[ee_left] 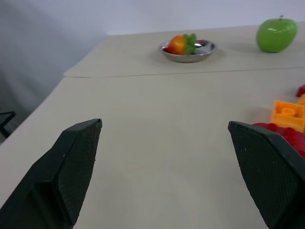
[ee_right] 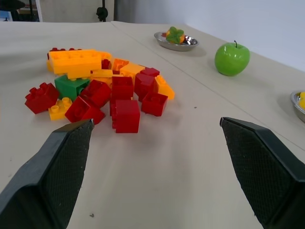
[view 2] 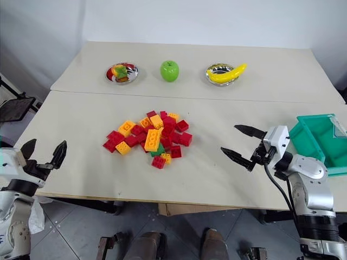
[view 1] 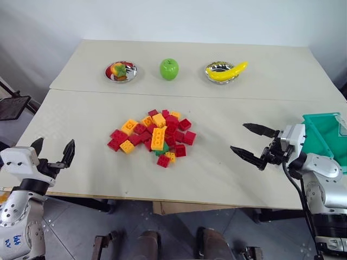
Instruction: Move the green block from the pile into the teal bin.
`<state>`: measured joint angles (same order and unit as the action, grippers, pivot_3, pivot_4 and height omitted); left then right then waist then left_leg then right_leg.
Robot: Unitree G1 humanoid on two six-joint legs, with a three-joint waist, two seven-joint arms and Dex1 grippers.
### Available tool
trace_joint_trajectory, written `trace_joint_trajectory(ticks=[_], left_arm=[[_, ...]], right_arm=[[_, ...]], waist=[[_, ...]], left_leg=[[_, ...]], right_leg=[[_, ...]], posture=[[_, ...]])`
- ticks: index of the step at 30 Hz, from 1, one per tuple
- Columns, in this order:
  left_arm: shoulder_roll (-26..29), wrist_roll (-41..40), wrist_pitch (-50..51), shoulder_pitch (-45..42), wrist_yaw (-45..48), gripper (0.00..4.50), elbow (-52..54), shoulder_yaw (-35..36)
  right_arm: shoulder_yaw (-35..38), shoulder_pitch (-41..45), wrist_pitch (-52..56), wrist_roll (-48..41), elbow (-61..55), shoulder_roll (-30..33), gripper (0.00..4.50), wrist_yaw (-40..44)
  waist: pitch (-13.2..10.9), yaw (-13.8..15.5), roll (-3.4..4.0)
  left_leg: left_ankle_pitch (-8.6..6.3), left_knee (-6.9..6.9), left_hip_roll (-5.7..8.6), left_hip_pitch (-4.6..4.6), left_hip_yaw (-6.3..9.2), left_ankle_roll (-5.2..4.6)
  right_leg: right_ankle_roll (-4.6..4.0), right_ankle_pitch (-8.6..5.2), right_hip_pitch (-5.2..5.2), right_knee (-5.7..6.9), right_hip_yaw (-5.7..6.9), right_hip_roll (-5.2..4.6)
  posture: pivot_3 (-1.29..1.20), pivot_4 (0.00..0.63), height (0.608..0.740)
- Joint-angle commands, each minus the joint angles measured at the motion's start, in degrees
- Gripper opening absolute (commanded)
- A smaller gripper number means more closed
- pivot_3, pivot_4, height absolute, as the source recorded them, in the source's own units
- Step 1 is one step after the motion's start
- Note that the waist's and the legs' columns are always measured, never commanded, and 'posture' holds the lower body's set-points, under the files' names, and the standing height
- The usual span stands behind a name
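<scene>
1. Right gripper (view 1: pixel 254 144) hangs over the table (view 1: pixel 227 173) with its jaws spread wide and nothing between them, aimed across at the pile (view 1: pixel 154 137). Judged: it is lined up for a reach, since it sits between the bricks and the teal bin (view 1: pixel 325 138), the shortest carry.
2. Left gripper (view 1: pixel 53 151) is likewise wide open and empty, low at the near left edge of the table, at about 9 o'clock from the pile and well apart from it. It is moving slowly, not parked.
3. Green block (ee_right: pixel 70 87) lies at the pile's near edge, about 6 o'clock from its middle in the head views. It sits low, wedged under the long orange brick (ee_right: pixel 76 61) with red bricks touching both sides. The right wrist view shows one bare face towards the gripper, which probably explains the approach from that side.
4. Teal bin stands at the table's right edge, about 3 o'clock from the pile and just behind the right wrist.
5. Green apple (view 1: pixel 169 69) and two metal dishes (view 1: pixel 121 71) line the far table at 12 o'clock, away from the job.
6. Hard to make out: part of the green block is covered, so its studs cannot be told. The bin is cut off by the frame edge and partly screened by the arm; its contents are unclear.
</scene>
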<state>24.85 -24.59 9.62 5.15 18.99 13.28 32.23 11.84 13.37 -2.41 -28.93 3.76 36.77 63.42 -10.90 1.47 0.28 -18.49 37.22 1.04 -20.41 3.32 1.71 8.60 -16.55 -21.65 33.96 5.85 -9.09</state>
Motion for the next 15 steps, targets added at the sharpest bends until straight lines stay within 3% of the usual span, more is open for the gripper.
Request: trace_joint_trajectory(ticks=[1, 4, 10, 15], left_arm=[[1.6, -0.4, 0.5, -0.3, 0.9, 4.5, 2.2, -0.3], [5.0, -2.7, -1.5, -0.1, 9.8, 4.5, 3.1, -2.3], [18.9, -5.0, -3.6, 2.8, 34.2, 4.5, 2.3, -7.1], [22.0, -6.4, -3.1, 2.5, 40.9, 4.5, 1.6, -8.6]], right_arm=[[0.8, 0.0, -1.5, -0.3, -0.3, 0.1, 4.45, 1.2], [-0.2, 0.4, -0.7, -0.6, -0.7, 0.3, 4.45, 2.7], [-1.9, 3.9, -0.5, 0.4, 2.1, 4.0, 4.45, 9.3], [-1.9, 7.2, -1.2, 1.1, 6.7, 6.6, 4.45, 13.1]], waist=[[0.0, 0.0, 0.0], [0.0, -0.1, 0.0], [-0.1, -0.3, 0.19], [-0.1, -0.3, 0.26]], left_leg=[[0.0, 0.0, -0.01, 0.0, 0.0, 0.0], [-0.01, 0.0, -0.06, 0.0, -0.01, 0.02], [-0.11, 0.05, -0.38, 0.02, -0.18, 0.13], [-0.21, 0.04, -0.53, 0.03, -0.27, 0.11]], right_leg=[[0.0, 0.0, 0.0, -0.01, 0.0, 0.01], [-0.01, 0.0, 0.0, -0.02, -0.01, 0.08], [-0.15, 0.07, -0.02, -0.14, -0.1, 0.43], [-0.18, 0.07, -0.04, -0.19, -0.11, 0.55]], posture=[[0.0, 0.15, 0.74], [0.0, 0.15, 0.74], [0.0, 0.15, 0.74], [0.0, 0.15, 0.74]])
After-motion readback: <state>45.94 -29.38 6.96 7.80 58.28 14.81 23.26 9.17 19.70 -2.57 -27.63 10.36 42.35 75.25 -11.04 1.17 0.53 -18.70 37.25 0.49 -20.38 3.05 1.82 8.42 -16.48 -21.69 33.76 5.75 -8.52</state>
